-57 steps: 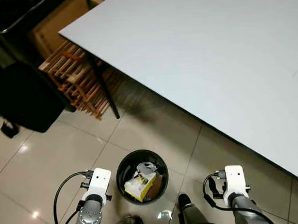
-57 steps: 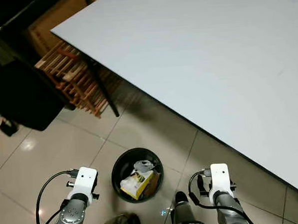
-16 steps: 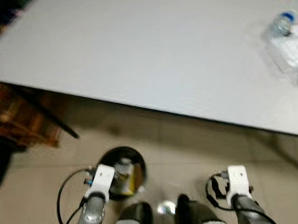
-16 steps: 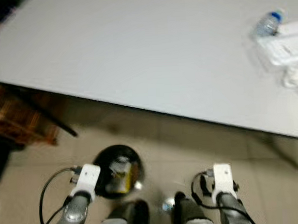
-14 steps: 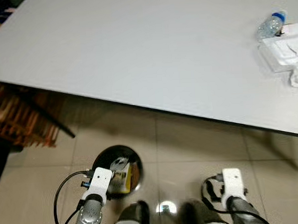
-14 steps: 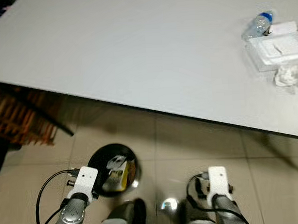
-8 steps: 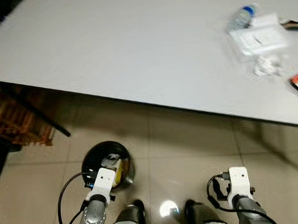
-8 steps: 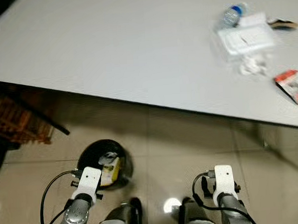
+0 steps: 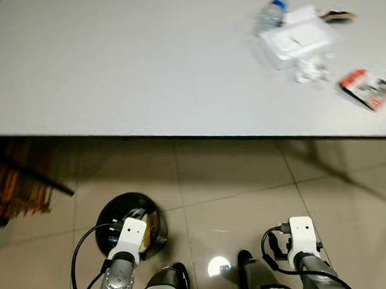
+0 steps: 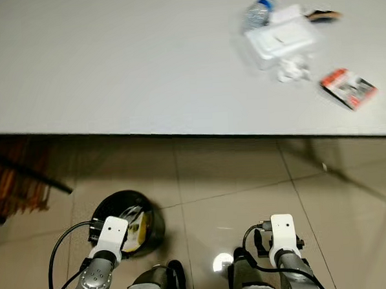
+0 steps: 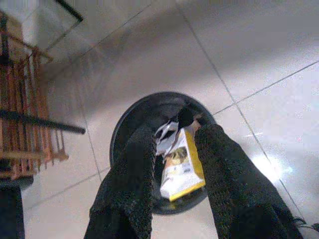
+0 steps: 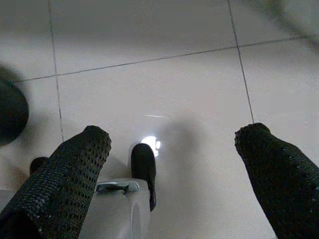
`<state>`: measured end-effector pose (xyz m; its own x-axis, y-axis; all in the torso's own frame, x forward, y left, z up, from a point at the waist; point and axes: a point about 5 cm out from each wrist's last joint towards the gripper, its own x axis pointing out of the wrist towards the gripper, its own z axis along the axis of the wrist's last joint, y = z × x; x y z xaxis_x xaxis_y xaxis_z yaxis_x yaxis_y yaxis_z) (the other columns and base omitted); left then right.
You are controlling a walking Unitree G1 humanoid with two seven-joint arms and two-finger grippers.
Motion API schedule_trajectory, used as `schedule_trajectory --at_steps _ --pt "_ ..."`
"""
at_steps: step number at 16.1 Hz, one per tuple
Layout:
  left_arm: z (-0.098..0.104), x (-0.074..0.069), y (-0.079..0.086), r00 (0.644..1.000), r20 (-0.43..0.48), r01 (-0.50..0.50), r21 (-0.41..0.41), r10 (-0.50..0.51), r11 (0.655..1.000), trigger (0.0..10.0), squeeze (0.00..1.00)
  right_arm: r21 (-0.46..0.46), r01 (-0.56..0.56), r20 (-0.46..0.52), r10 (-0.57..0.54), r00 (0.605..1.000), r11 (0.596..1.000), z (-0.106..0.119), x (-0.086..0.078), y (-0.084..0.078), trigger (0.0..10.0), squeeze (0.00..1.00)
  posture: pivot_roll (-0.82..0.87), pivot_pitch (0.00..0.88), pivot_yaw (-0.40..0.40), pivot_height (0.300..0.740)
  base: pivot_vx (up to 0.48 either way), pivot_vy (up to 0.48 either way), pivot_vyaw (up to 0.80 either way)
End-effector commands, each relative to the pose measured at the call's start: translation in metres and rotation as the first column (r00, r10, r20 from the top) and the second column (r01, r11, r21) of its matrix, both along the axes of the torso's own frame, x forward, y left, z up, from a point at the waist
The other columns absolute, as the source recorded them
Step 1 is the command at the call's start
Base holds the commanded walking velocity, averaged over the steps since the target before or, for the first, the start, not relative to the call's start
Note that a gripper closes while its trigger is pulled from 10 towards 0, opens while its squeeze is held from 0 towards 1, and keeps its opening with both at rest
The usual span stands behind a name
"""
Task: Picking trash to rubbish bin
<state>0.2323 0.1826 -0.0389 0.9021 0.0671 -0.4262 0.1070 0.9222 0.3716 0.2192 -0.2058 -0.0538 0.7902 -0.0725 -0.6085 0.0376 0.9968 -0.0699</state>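
Left wrist view: open, empty left hand [image 11: 174, 149] partly hides the rubbish bin [image 11: 129, 124] (right hand [image 12: 172, 149] likewise spread, empty).

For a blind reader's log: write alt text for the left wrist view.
The left gripper hangs open over a round black rubbish bin on a glossy tiled floor, its black fingers framing a yellow packet and crumpled wrappers inside. A wooden slatted rack stands nearby.

Bare table [image 9: 111, 64] lies before clustered trash [image 9: 297, 38].
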Motion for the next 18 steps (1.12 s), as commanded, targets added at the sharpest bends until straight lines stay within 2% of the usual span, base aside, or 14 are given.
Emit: schedule_trajectory --at_steps 1,5,18 --pt "-0.0079 -0.0112 0.0056 0.999 -0.046 -0.015 0.009 0.016 1.000 10.0 0.00 0.012 -0.008 -0.051 0.009 0.999 1.000 -0.0081 -0.0110 0.0028 10.0 0.00 0.03 0.252 0.121 0.740 0.000 0.000 -0.77" --pt "-0.0076 -0.0101 0.0043 0.999 -0.048 -0.006 0.017 0.007 1.000 10.0 0.00 0.013 -0.004 -0.044 0.004 0.999 1.000 -0.0078 -0.0108 0.0031 10.0 0.00 0.03 0.248 0.122 0.740 0.000 0.000 -0.69" --pt "-0.0077 -0.0096 0.0049 0.999 -0.051 -0.009 0.024 0.010 1.000 10.0 0.00 0.011 -0.001 -0.040 0.002 0.999 1.000 -0.0071 -0.0097 0.0029 10.0 0.00 0.04 0.250 0.123 0.740 0.000 -0.457 0.00"
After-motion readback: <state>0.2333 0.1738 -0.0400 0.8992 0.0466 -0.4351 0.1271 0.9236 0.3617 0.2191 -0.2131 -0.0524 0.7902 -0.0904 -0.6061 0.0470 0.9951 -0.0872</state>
